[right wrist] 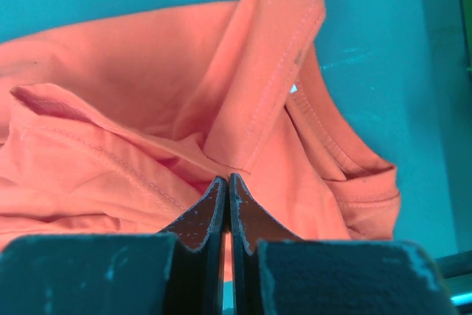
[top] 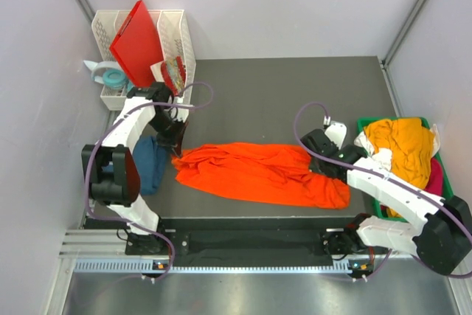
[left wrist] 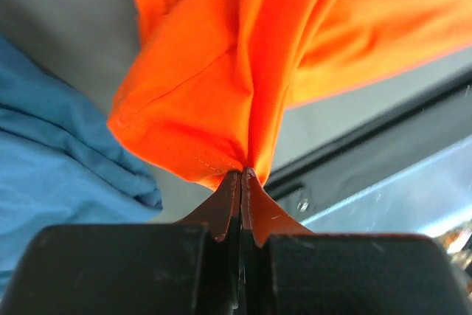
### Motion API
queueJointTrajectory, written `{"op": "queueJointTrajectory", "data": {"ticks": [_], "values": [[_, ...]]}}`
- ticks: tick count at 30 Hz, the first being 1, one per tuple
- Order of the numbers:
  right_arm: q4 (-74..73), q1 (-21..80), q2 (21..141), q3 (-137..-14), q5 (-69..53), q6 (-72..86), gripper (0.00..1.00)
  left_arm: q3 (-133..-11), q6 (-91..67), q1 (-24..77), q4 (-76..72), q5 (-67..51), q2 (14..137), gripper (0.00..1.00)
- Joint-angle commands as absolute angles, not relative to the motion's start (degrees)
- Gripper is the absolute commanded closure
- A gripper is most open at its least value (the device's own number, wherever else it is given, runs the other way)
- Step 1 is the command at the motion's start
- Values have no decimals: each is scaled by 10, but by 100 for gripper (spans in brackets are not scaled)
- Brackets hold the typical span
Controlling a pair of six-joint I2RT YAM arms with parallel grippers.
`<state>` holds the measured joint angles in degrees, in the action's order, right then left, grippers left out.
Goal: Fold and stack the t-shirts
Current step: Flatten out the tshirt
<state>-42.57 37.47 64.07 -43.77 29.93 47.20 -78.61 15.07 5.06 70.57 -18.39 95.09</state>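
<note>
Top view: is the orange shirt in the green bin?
No, the orange shirt lies stretched across the table, outside the green bin, which holds a yellow shirt.

Left arm (top: 124, 132): rises from its base, elbow bent far forward, wrist folded back and down.
Left gripper (left wrist: 242, 175): jaws pressed tight together, pinching a bunched edge of the orange t-shirt (top: 258, 171).
Right arm (top: 391, 191): lies low, forearm slanting inward to the left.
Right gripper (right wrist: 226, 178): jaws closed tip to tip, nipping a fold of the same shirt.
Spacing: the 2 grippers sit well apart.
</note>
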Motion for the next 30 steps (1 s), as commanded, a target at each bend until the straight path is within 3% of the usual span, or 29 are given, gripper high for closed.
{"op": "queueJointTrajectory", "data": {"ticks": [1, 10, 17, 25, 27, 30], "values": [[-410, 379, 621, -426, 309, 480, 100, -828, 245, 56, 863, -223, 971, 100], [-408, 380, 620, -420, 306, 481, 100, -720, 351, 87, 855, -122, 990, 100], [-409, 380, 620, -416, 306, 483, 100, -634, 344, 90, 791, -88, 1025, 100], [-410, 380, 632, -429, 307, 477, 100, -658, 312, 94, 751, -93, 1038, 100], [-411, 380, 634, -432, 308, 476, 100, -691, 303, 94, 751, -108, 1030, 95], [-413, 380, 635, -432, 308, 476, 100, -722, 294, 94, 748, -145, 1008, 77]]}}
